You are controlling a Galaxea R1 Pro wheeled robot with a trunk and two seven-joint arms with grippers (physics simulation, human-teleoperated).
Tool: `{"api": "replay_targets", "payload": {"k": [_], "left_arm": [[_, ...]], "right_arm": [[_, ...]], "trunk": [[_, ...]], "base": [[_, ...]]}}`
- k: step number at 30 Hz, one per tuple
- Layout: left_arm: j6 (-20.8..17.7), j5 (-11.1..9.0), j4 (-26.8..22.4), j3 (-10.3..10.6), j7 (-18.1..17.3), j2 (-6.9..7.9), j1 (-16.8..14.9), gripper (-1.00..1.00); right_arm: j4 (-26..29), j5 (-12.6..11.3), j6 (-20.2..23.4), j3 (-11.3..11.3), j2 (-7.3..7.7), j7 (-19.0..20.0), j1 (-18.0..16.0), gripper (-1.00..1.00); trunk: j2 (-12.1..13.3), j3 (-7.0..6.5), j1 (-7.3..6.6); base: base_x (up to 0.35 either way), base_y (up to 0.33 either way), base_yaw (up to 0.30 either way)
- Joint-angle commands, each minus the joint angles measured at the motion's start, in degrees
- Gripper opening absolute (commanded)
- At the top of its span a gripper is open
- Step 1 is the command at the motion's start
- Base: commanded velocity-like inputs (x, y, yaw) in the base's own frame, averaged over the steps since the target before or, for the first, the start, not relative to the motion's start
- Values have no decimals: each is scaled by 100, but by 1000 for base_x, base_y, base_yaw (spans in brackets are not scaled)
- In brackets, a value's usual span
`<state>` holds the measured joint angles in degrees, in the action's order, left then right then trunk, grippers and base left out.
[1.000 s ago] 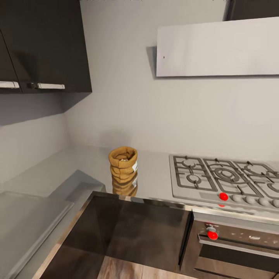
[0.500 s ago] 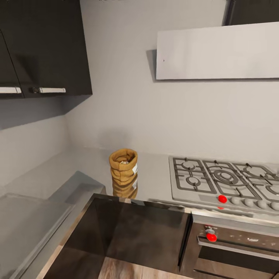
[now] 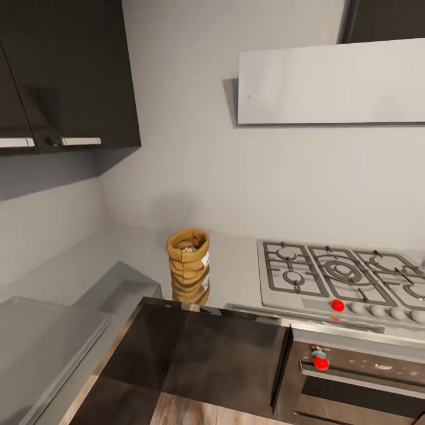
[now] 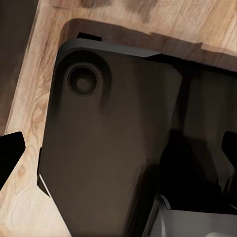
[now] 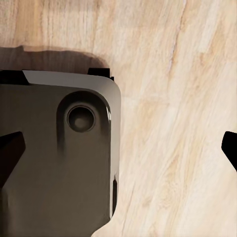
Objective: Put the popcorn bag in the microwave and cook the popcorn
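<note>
The popcorn bag (image 3: 188, 257), a tan-brown crumpled sack with a rolled rim, stands upright on the grey countertop (image 3: 236, 273) near the corner, left of the gas hob. Whitish popcorn (image 3: 189, 249) kernels show in its open mouth. The microwave is out of view. In the left wrist view my left gripper (image 4: 118, 153) hangs open over the robot's dark base (image 4: 113, 128). My right gripper (image 5: 120, 147) is open too, above the base's corner and the light wood floor (image 5: 173, 123). Both are empty and far from the bag.
A gas hob (image 3: 336, 277) with one red knob and the rest grey lies right of the bag, above a dark built-in oven (image 3: 360, 378). A white hood (image 3: 330, 82) hangs on the wall, with dark upper cabinets (image 3: 71, 71) at left. The counter wraps round the left side (image 3: 41, 330) over a dark lower cabinet (image 3: 206, 354).
The whole head view has shifted, so the bag, hob and cabinets sit a little lower in the picture. That is the camera moving. The bag has stayed in its place.
</note>
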<state>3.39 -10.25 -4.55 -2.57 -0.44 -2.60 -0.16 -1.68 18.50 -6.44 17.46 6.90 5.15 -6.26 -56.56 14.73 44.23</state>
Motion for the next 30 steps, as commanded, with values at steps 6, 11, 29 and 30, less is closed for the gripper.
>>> {"api": "replay_targets", "payload": {"k": [6,11,29,30], "left_arm": [[13,-29,6,-24,-7,-3,-2,100],[13,-29,13,-24,-9,-3,-2,100],[13,-29,8,-24,15,-4,-2,100],[13,-29,3,-24,16,-4,-2,100]], "right_arm": [[-12,81,7,43,1,24,-7,100],[353,715,57,-458,-250,92,-12,100],[7093,879,4679,-1803,-1439,1446,-9,100],[7350,877,4849,-1815,-1447,1547,-8,100]], "trunk": [[-4,7,0],[-4,7,0],[-4,7,0],[-4,7,0]], "base": [[0,0,0],[0,0,0],[0,0,0],[0,0,0]]}}
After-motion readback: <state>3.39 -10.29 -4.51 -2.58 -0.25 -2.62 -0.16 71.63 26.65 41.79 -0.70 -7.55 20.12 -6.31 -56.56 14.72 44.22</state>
